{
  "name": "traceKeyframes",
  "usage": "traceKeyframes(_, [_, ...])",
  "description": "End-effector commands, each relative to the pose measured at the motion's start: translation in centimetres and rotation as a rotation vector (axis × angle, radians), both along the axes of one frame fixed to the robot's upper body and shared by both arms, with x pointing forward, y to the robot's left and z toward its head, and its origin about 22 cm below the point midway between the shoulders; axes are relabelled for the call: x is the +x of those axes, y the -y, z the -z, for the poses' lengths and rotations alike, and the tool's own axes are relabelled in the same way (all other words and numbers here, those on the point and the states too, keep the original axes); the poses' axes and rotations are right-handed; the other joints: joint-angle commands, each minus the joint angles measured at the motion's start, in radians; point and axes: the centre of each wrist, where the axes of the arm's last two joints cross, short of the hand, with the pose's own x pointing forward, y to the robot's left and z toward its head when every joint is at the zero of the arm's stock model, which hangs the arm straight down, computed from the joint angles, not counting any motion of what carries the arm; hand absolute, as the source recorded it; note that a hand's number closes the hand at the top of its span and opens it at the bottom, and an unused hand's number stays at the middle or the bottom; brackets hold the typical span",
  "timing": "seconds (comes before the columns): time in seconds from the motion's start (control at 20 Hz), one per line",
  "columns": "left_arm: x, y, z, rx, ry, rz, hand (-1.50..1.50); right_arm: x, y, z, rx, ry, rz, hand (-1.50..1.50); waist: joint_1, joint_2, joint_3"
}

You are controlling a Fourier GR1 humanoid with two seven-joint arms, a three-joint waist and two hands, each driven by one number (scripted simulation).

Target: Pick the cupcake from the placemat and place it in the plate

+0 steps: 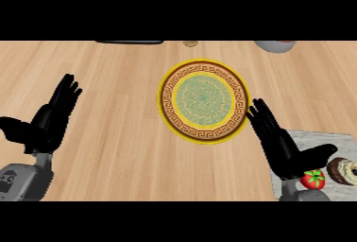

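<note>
So on the far left our left hand (47, 124) is just parked, fingers straight and spread, thumb out, holding nothing, well apart from everything else on the wooden counter (118, 156); we'd leave it alone. Moving across, the plate (204, 100), yellow rim with a green patterned middle, sits bare in the centre, so the drop spot is wide open. Just right of it is our right hand (282, 146), also flat and open, fingers pointing up and away, thumb stuck out to the right, nothing in it. It hangs over the left edge of the grey marbled placemat (317, 141), between the plate and the goods. Low on the mat there's a small red fruit-looking thing (314, 179) with a green top, right by the thumb. Just beside that, at the very right edge, is the cupcake (342, 171), brown with a pale top and partly cut off by the frame. So we reckon we're at the reach step, nothing grabbed yet. To do it well, we think the right hand should swing right and go around the red thing, which sits between hand and cupcake and looks easy to knock. We'd come down from above, fingers one side and thumb the other around the brown base, not squashing the top. We'd close only once it's centred, then lift straight up before heading left to the plate.
</note>
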Motion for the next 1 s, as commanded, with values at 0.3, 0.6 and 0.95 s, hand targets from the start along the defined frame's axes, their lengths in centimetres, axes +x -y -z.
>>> traceKeyframes(0.3, [1.4, -0.1, -4.3, 0.124, 0.119, 0.038, 0.00, 2.6, 7.4, -8.5, -0.805, 0.280, -0.228, 1.50, -0.046, -0.027, -0.011])
traceKeyframes(0.6, [2.0, 1.7, -6.9, 0.133, 0.137, 0.066, 0.00, -3.0, 8.1, 1.3, -0.683, 0.271, -0.027, -1.50, -0.034, 0.016, 0.028])
traceKeyframes(0.95, [1.4, -0.3, -5.7, 0.132, 0.136, 0.068, 0.00, -3.8, 11.4, -1.1, -0.486, 0.467, 0.104, -1.50, -0.029, 0.015, 0.025])
